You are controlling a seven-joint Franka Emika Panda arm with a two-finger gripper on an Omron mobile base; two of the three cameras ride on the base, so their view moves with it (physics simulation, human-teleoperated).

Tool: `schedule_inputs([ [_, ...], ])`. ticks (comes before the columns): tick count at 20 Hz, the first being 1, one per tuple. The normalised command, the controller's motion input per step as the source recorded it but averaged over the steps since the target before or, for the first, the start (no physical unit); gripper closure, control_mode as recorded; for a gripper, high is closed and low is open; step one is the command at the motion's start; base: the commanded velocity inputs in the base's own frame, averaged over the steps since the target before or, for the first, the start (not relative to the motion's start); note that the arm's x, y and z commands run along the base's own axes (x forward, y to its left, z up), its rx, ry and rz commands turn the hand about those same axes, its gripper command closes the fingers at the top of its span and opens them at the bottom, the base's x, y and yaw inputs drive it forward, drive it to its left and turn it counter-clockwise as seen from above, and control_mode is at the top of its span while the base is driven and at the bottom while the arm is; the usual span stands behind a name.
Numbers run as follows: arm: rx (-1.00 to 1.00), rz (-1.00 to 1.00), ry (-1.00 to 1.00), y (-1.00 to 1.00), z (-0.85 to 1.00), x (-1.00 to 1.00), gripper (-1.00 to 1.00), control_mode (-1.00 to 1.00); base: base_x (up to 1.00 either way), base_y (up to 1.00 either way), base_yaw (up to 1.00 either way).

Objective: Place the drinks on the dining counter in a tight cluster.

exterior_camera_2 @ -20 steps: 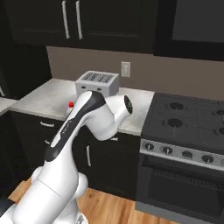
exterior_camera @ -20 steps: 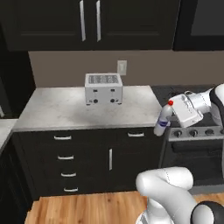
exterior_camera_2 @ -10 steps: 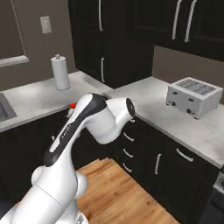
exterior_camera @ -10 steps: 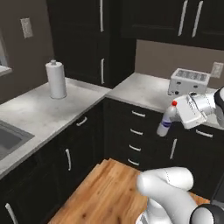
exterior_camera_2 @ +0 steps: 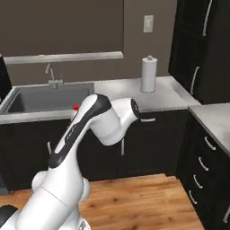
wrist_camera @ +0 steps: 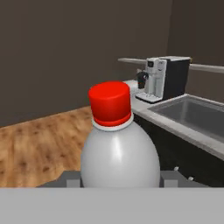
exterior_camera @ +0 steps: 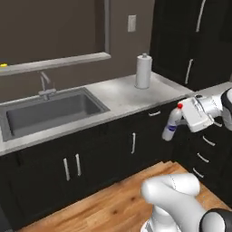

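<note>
The small pale red-capped bottle (exterior_camera: 172,126) is being gripped around its rounded body by the claw (exterior_camera: 184,121) and is being carried in the air, with the wooden floor (exterior_camera: 113,204) far below it. In the hand view the bottle (wrist_camera: 117,153) is seen directly ahead of the claw, cap outward. It is judged to be light, smooth plastic, somewhat slippery and slightly yielding; a hold across the wide belly is thought safer than one at the narrow neck. Beyond the claw, a grey steel sink (exterior_camera: 50,111), a speckled stone worktop (exterior_camera: 131,95) and a cylindrical paper towel roll (exterior_camera: 143,71) are being passed. The dining counter cannot be seen.
</note>
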Motion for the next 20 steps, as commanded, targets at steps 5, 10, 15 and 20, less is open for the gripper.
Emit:
schedule_inputs([
  [5,0.00,0.00,0.00,0.00,0.00,0.00,1.00,1.00,-0.40,0.90,0.78],
  [10,0.00,0.00,0.00,0.00,0.00,0.00,1.00,1.00,-0.16,0.99,0.75],
  [15,0.00,0.00,0.00,0.00,0.00,0.00,1.00,1.00,0.13,1.00,0.58],
  [20,0.00,0.00,0.00,0.00,0.00,0.00,1.00,1.00,0.83,1.00,0.14],
])
